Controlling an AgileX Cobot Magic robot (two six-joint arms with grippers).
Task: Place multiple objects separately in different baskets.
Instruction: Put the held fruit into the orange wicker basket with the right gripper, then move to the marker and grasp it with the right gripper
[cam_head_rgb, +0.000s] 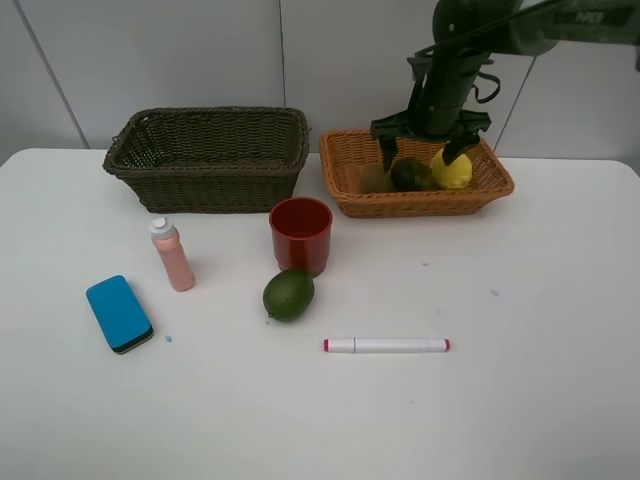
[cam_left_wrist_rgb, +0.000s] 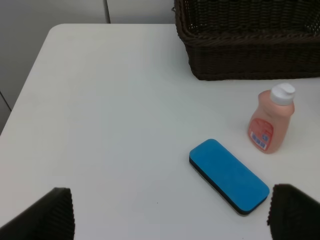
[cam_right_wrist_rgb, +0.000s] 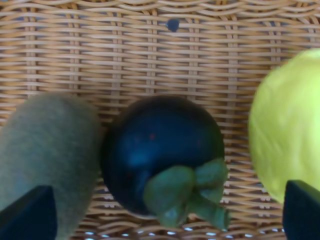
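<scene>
Right arm pose: descends from the upper right of the exterior view, wrist near vertical over the light orange basket, right end effector pointing down into it
Right end effector state: jaws wide, one finger on each side of the dark mangosteen; no contact visible, nothing held
Left arm pose: outside the exterior view; its wrist view shows the left end effector above the tabletop, jaws wide, nothing between them
Light orange basket contents: brown kiwi, mangosteen, yellow lemon side by side, mangosteen in the middle
Dark olive basket: interior partly hidden by its wall
Tabletop items: red cup, green round fruit, pink bottle, blue eraser, white marker
Cut off: kiwi and lemon are cropped in the right wrist view; only the fingertips of the left end effector show
</scene>
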